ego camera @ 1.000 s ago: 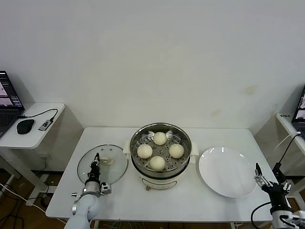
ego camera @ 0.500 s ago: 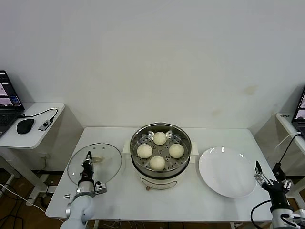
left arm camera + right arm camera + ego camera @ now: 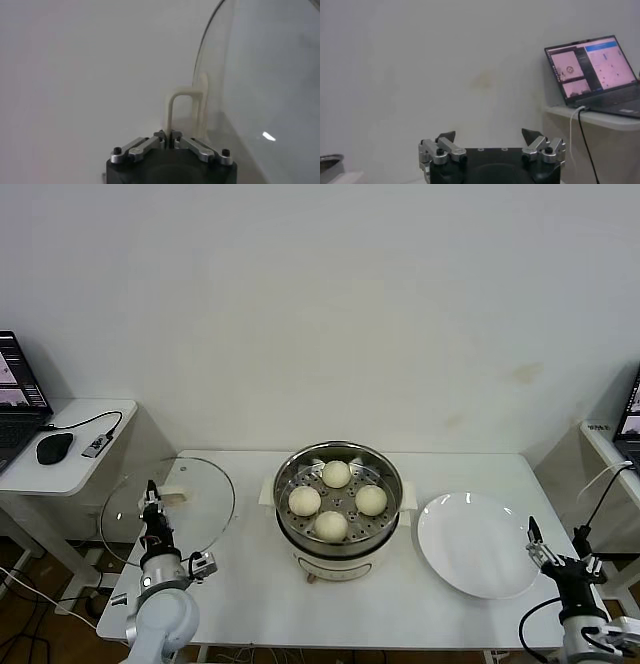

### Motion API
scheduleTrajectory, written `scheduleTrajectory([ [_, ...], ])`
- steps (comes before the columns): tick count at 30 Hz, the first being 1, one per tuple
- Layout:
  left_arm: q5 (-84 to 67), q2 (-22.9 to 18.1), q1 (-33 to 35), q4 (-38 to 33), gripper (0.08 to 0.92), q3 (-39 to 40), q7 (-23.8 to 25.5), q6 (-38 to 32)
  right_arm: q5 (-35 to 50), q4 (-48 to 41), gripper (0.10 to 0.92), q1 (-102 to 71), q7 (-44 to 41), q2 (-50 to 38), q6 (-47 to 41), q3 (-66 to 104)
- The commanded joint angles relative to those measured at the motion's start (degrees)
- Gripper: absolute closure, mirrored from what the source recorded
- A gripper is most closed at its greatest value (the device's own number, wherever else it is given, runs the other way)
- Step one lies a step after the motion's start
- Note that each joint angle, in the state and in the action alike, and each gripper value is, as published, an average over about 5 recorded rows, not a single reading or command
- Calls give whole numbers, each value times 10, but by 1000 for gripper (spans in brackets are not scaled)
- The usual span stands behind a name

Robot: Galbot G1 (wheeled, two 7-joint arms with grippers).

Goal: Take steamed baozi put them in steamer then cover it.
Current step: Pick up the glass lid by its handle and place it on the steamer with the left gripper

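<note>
The left end effector (image 3: 152, 502) is clamped on the cream-beige handle (image 3: 172, 493) of the cover (image 3: 167, 508), a round clear glass lid with a metal rim. In the head view the cover is lifted off the desk (image 3: 250, 589) and tilted, hanging over the desk's left edge, well apart from the steamer (image 3: 338, 509). The left wrist view shows the fingers (image 3: 150, 144) pinched together on the thin loop of the handle (image 3: 186, 110), with the glass (image 3: 265, 85) of the cover rising edge-on beside it.

The steamer stands open near the middle of the desk, a shiny steel pot on a cream-white base. Four steamed baozi (image 3: 337, 473) lie on its perforated tray, one toward the back, one on the left, one on the right and one at the front, each close to its neighbours.

A white plate (image 3: 477, 544) lies on the desk just right of the steamer. The right end effector (image 3: 556, 558) hangs off the desk's right front corner, beside the plate, its jaws spread wide and holding nothing; the right wrist view shows the two fingertips (image 3: 446, 136) well apart, facing a wall and a laptop (image 3: 592, 70) on a side shelf.

On a small side table to the left sit a black mouse (image 3: 52, 448) and another laptop (image 3: 18, 399)
</note>
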Motion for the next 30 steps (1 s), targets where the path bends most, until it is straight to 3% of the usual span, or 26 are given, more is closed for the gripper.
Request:
scheduleTrajectory([
  [1,80,-12,-11,-147,864,75,120,107,-14,4,203,2,2,3,-13,4],
  [16,164,-136,-107,-89,864,209,193,107,-40,-6,203,3,1,21,-13,10],
  [30,160,-188,-176,0,864,301,203,107,-48,-19,203,11,0,30,-13,8],
])
